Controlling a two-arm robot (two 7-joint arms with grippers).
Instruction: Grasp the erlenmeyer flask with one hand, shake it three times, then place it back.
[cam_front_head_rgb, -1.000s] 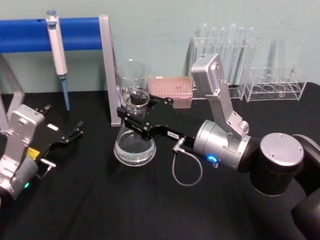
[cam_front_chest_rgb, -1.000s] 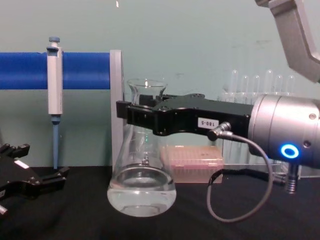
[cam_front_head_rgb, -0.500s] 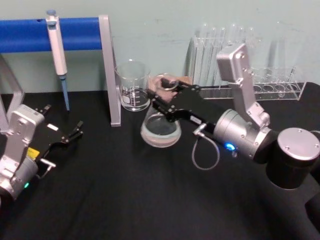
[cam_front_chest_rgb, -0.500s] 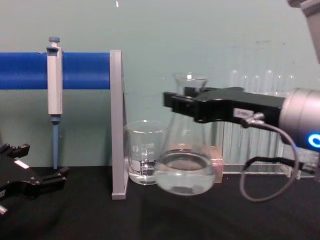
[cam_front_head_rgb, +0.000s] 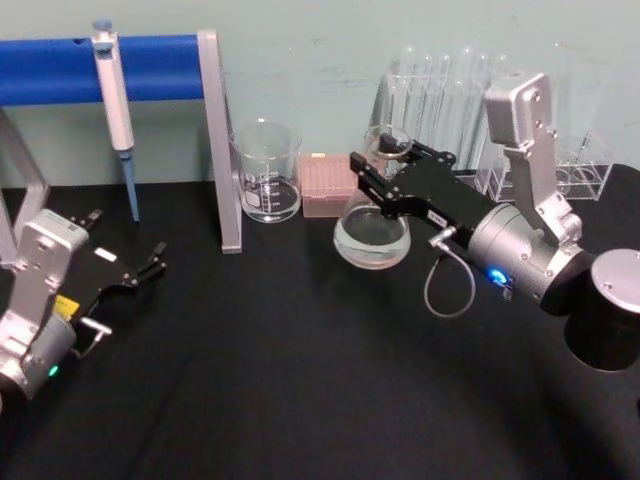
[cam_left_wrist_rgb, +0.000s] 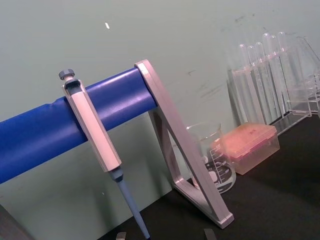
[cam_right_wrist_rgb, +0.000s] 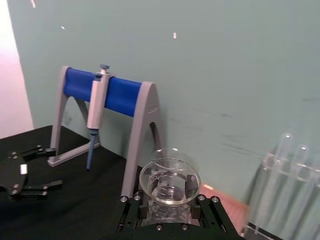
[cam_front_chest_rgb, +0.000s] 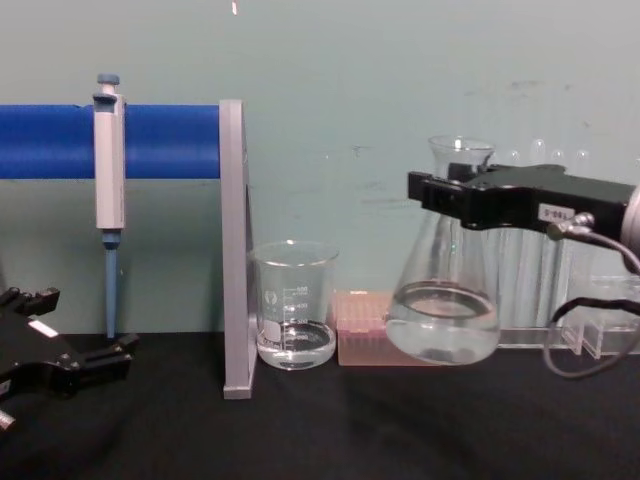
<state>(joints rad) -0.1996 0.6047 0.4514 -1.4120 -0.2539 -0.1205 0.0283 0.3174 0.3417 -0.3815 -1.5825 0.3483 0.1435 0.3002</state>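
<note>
one erlenmeyer flask (cam_front_chest_rgb: 443, 300) aloft in right gripper (cam_front_chest_rgb: 438, 197)

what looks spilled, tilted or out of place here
Nothing stands out. The clear conical glass flask hangs roughly upright in the shut right gripper, its liquid contained; the left gripper sits parked, open.

Erlenmeyer flask (cam_front_chest_rgb: 442, 322) in right end effector (cam_front_chest_rgb: 447, 196) grip

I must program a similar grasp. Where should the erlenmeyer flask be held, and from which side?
Take the erlenmeyer flask by its narrow neck, just under the flared rim, coming level from the side, as the right end effector does. The rim should stop it sliding down.
</note>
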